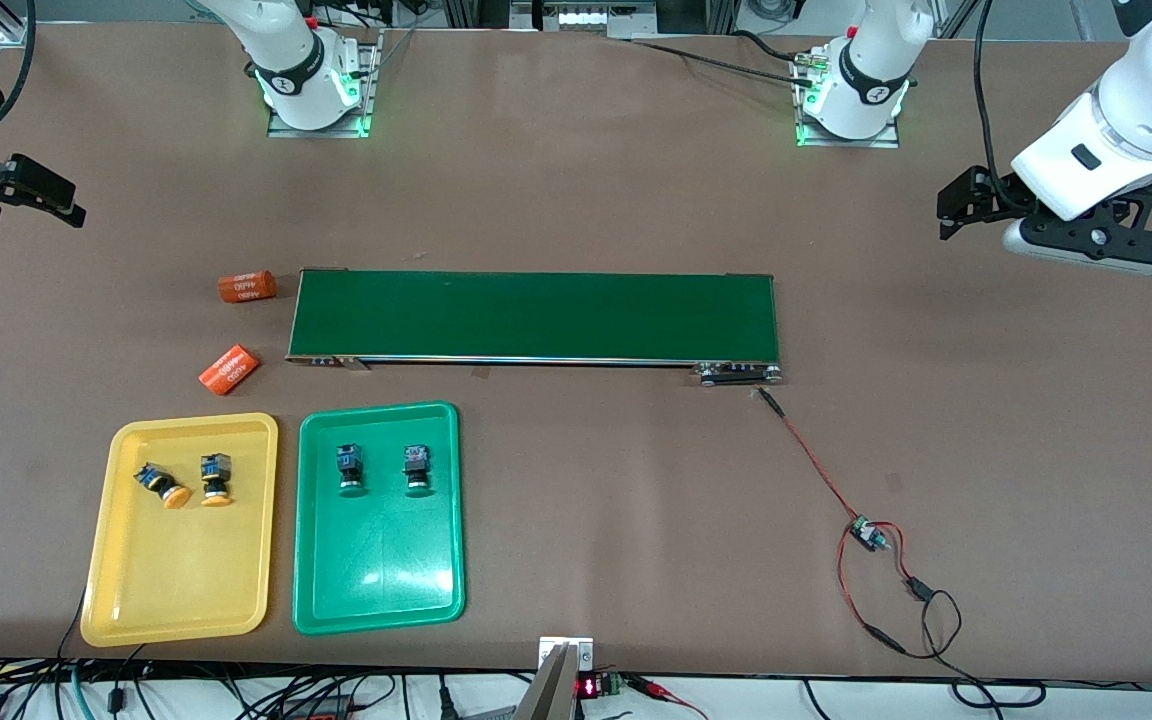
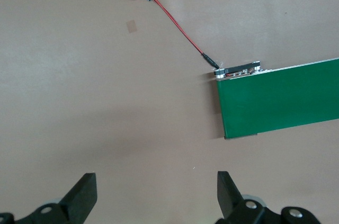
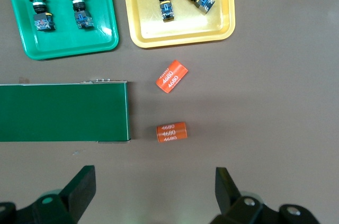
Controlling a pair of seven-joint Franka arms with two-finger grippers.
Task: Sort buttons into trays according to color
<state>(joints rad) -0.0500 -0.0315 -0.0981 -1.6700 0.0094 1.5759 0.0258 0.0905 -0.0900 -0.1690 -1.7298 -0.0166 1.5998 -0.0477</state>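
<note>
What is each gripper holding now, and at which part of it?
Nothing is held. The left gripper is open over bare table at the left arm's end; the right gripper is open over bare table near the orange cylinders.

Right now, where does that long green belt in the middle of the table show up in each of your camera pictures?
Front view: the conveyor belt lies mid-table, farther from the camera than the yellow tray and green tray.
Left wrist view: only one end shows, where the red wire plugs in.
Right wrist view: the end toward the right arm shows, beside two orange cylinders.
Shared landmark: the belt itself, alone in all three.
</note>
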